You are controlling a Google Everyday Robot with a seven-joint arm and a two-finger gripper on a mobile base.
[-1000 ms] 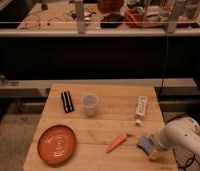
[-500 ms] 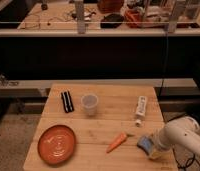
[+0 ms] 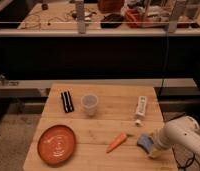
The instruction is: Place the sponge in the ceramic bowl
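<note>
Wood table [image 3: 104, 126] filled the lower middle of my view, with a cluttered bench [image 3: 58, 17] behind it. On the table I saw the ceramic bowl [image 3: 57, 144] at front left, then a clear cup [image 3: 89, 104], a white tube [image 3: 141, 107] and a carrot [image 3: 116, 142]. The white arm [image 3: 182, 134] reached in from the right, its gripper [image 3: 152, 146] against the sponge [image 3: 144, 141] near the front right corner. I could not tell whether it gripped.

The pale gripper [image 3: 151, 146] of the white robot arm [image 3: 180, 136] sits at the desk's near right corner. It covers the right part of the small blue-grey soft sponge [image 3: 143, 141], and whether the two touch cannot be told. The arm runs off the right edge. The light wooden desk [image 3: 103, 125] is cut along its near edge. Two slim black objects [image 3: 67, 101] near the far left corner are too small to identify.
</note>
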